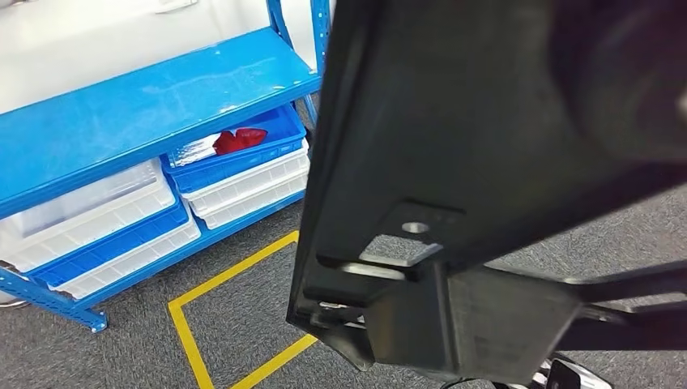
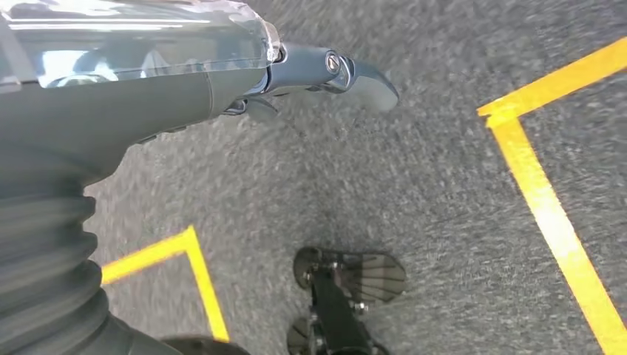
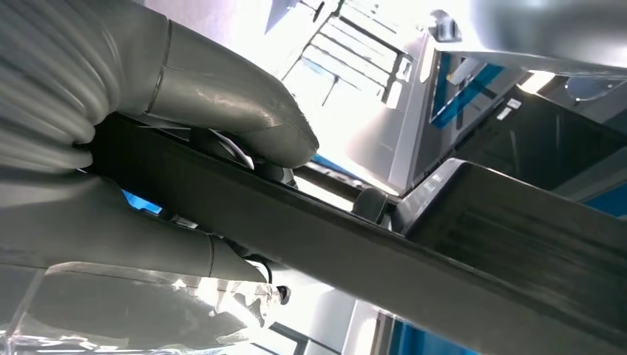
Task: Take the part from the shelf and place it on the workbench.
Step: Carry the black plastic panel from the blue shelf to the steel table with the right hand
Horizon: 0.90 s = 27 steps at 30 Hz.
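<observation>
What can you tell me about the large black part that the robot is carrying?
The black part is a big, flat, matt piece that looks like moulded plastic, with a ribbed box-like block at its lower end, a rectangular cut-out and a small round hole. It is held up close to the head camera, tilted, hiding much of the floor and the right side of the blue shelf. In the right wrist view the right hand grips a long edge of it, thumb on one face and fingers on the other.

The head camera looks down past a close black part [image 1: 486, 162] at grey floor [image 1: 243, 324]; the left wrist camera, behind the left hand [image 2: 222, 81], shares that floor.
</observation>
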{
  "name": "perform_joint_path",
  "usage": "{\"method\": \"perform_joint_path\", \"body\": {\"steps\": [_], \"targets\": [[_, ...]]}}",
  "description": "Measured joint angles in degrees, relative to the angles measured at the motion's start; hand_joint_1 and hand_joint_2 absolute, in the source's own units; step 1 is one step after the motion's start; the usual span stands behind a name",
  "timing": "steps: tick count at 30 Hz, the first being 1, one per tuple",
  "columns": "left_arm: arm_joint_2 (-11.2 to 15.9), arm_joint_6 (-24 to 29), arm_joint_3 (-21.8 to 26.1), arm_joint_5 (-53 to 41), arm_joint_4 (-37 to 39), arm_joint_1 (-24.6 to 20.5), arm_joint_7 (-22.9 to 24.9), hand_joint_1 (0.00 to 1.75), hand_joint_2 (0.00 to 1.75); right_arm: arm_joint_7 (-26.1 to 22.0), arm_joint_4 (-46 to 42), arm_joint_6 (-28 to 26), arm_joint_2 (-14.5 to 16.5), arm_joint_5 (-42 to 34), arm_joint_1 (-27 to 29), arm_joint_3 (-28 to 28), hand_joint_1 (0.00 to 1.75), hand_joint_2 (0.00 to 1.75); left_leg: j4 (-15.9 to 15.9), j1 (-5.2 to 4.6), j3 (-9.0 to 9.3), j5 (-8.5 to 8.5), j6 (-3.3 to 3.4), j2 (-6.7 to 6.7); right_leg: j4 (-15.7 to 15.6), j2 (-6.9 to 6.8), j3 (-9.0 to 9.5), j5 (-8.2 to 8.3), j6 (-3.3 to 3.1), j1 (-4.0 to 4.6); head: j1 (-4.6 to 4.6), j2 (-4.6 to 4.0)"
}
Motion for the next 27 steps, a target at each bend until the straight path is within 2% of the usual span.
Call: {"method": "perform_joint_path", "body": {"steps": [2, 3, 4, 6, 8, 9, 10, 11, 12, 13, 15, 16, 18, 19, 20, 22, 23, 24, 25, 26, 27], "targets": [[0.42, -0.03, 0.27, 0.92, -0.01, -0.05, -0.93, 0.00, 1.75, 0.00, 0.51, 1.25, -0.15, -0.07, -0.18, 0.12, 1.75, 1.75, 0.12, 0.11, 0.21, -0.25, -0.70, 0.89, 0.24, 1.05, -0.25, 0.10, -0.94, 0.17, -0.02, 0.00], [0.59, 0.12, 0.56, 1.43, -0.01, -0.14, -1.50, 0.00, 1.75, 0.00, 0.74, 1.77, -0.24, -0.10, -0.21, 0.16, 1.75, 1.75, 0.41, 0.30, 0.28, -0.58, -1.11, 0.67, 0.15, 1.59, -0.36, 0.24, -1.31, 0.18, -0.02, 0.00], [0.72, 0.50, 0.93, 1.92, -0.02, -0.20, -2.09, 0.00, 1.75, 0.00, 1.05, 2.15, -0.30, -0.14, -0.31, 0.22, 1.75, 1.75, 1.38, 0.49, -0.02, -1.40, -1.47, -0.25, 0.07, 2.15, -0.47, 0.44, -1.68, 0.15, -0.02, 0.00], [1.04, 1.37, 1.79, 2.60, -0.02, -0.16, -3.09, 0.00, 1.75, 0.00, 1.87, 2.36, -0.33, -0.22, -0.66, 0.36, 1.75, 1.75, 6.78, 0.74, -2.34, -4.86, -2.08, -3.10, -0.02, 3.29, -0.71, 0.81, -2.25, 0.13, -0.02, 0.00], [1.34, 1.90, 2.53, 2.83, -0.02, 0.08, -3.71, 0.00, 1.75, 0.00, 2.83, 2.12, -0.34, -0.19, -0.88, 0.52, 1.75, 1.75, 14.61, 0.76, -5.99, -8.38, -2.19, -4.39, 0.02, 4.62, -1.01, 1.02, -2.59, 0.40, -0.03, 0.00], [1.44, 2.05, 2.80, 2.84, -0.02, 0.17, -3.89, 0.00, 1.75, 0.00, 3.27, 1.97, -0.35, -0.10, -0.88, 0.64, 1.75, 1.75, 16.91, 0.72, -7.18, -8.84, -2.05, -4.53, 0.03, 5.36, -1.10, 1.09, -2.68, 0.58, -0.02, 0.00], [1.47, 2.20, 2.99, 2.80, -0.02, 0.23, -4.02, 0.00, 1.75, 0.00, 3.63, 1.84, -0.35, 0.02, -0.86, 0.74, 1.75, 1.75, 16.97, 0.61, -7.35, -8.08, -1.74, -4.65, 0.04, 6.14, -1.13, 1.16, -2.73, 0.74, -0.02, 0.00], [1.50, 2.35, 3.15, 2.73, -0.02, 0.24, -4.13, 0.00, 1.75, 0.00, 3.95, 1.74, -0.35, 0.15, -0.84, 0.83, 1.75, 1.75, 14.76, 0.46, -6.46, -6.33, -1.30, -4.99, 0.04, 6.91, -1.13, 1.22, -2.75, 0.86, -0.02, 0.00], [1.55, 2.47, 3.32, 2.64, -0.02, 0.23, -4.25, 0.00, 1.75, 0.00, 4.19, 1.63, -0.36, 0.26, -0.82, 0.90, 1.75, 1.75, 10.65, 0.24, -4.65, -3.97, -0.68, -5.96, 0.02, 7.66, -1.10, 1.30, -2.74, 0.91, -0.02, 0.00], [1.70, 2.54, 3.51, 2.52, -0.02, 0.23, -4.36, 0.00, 1.75, 0.00, 4.42, 1.50, -0.36, 0.33, -0.78, 0.93, 1.75, 1.75, 6.29, 0.07, -2.75, -2.11, -0.03, -7.76, 0.01, 8.35, -1.12, 1.40, -2.67, 0.91, -0.02, 0.00], [2.04, 2.55, 3.82, 2.37, -0.01, 0.26, -4.52, 0.00, 1.75, 0.00, 4.96, 1.27, -0.38, 0.43, -0.59, 0.96, 1.75, 1.75, 0.74, -0.31, -0.39, -0.21, 0.91, -10.21, -0.09, 9.62, -1.30, 1.65, -2.26, 0.58, -0.02, 0.00], [2.20, 2.53, 3.93, 2.34, -0.01, 0.21, -4.48, 0.00, 1.75, 0.00, 5.28, 1.23, -0.39, 0.47, -0.44, 0.96, 1.75, 1.75, 0.03, -0.45, -0.11, -0.21, 1.13, -10.44, -0.19, 10.24, -1.42, 1.80, -1.92, 0.37, -0.02, 0.00], [2.25, 2.33, 4.07, 2.49, -0.02, -0.09, -4.20, 0.00, 1.75, 0.00, 5.86, 1.25, -0.43, 0.61, -0.17, 0.94, 1.75, 1.75, -1.01, -0.49, 0.43, 0.43, 1.32, -8.83, -0.50, 11.05, -1.59, 2.12, -1.25, 0.25, -0.02, 0.00], [2.19, 2.19, 4.14, 2.56, -0.02, -0.23, -4.05, 0.00, 1.75, 0.00, 6.15, 1.26, -0.44, 0.69, -0.11, 0.91, 1.75, 1.75, -1.96, -0.35, 0.85, 0.91, 1.45, -8.11, -0.12, 10.27, -1.85, 1.75, -1.01, 0.45, -0.01, 0.00], [2.12, 2.04, 4.21, 2.61, -0.02, -0.31, -3.92, 0.00, 1.75, 0.00, 6.44, 1.26, -0.46, 0.80, -0.13, 0.89, 1.75, 1.75, -2.91, -0.19, 1.21, 1.42, 1.57, -7.29, 1.18, 8.90, -2.51, 0.73, -0.85, 0.69, -0.01, 0.00], [1.93, 1.90, 4.31, 2.61, -0.01, -0.23, -3.76, 0.00, 1.75, 0.00, 7.08, 1.26, -0.41, 0.96, -0.13, 0.86, 1.75, 1.75, -3.79, -0.09, 1.43, 1.85, 1.76, -5.69, 7.13, 5.70, -5.25, -2.95, -0.58, 0.85, 0.01, 0.00], [1.82, 1.86, 4.33, 2.61, 0.00, -0.15, -3.68, 0.00, 1.75, 0.00, 7.40, 1.26, -0.37, 1.02, -0.05, 0.86, 1.75, 1.75, -3.70, -0.08, 1.35, 1.81, 1.75, -4.80, 10.65, 5.02, -6.85, -4.58, -0.34, 0.67, 0.02, 0.00], [1.72, 1.85, 4.36, 2.61, 0.00, -0.09, -3.62, 0.00, 1.75, 0.00, 7.69, 1.27, -0.32, 1.04, 0.04, 0.87, 1.75, 1.75, -3.52, -0.03, 1.25, 1.69, 1.69, -3.95, 13.15, 4.70, -7.93, -5.34, -0.02, 0.40, 0.02, 0.00], [1.65, 1.85, 4.40, 2.62, 0.00, -0.09, -3.57, 0.00, 1.75, 0.00, 7.97, 1.27, -0.28, 1.04, 0.12, 0.87, 1.75, 1.75, -3.25, 0.08, 1.15, 1.52, 1.55, -3.15, 13.81, 4.44, -8.09, -5.04, 0.35, 0.08, 0.02, 0.00], [1.58, 1.80, 4.46, 2.65, 0.00, -0.13, -3.55, 0.00, 1.75, 0.00, 8.24, 1.27, -0.28, 1.00, 0.14, 0.87, 1.75, 1.75, -2.83, 0.25, 1.02, 1.27, 1.33, -2.40, 12.35, 4.01, -7.17, -3.79, 0.76, -0.23, 0.02, 0.00], [1.53, 1.70, 4.55, 2.70, 0.00, -0.19, -3.49, 0.00, 1.75, 0.00, 8.50, 1.27, -0.28, 0.91, 0.12, 0.88, 1.75, 1.75, -2.18, 0.43, 0.85, 0.90, 1.04, -1.74, 9.20, 3.06, -5.33, -2.03, 1.17, -0.51, 0.02, 0.00]]}}
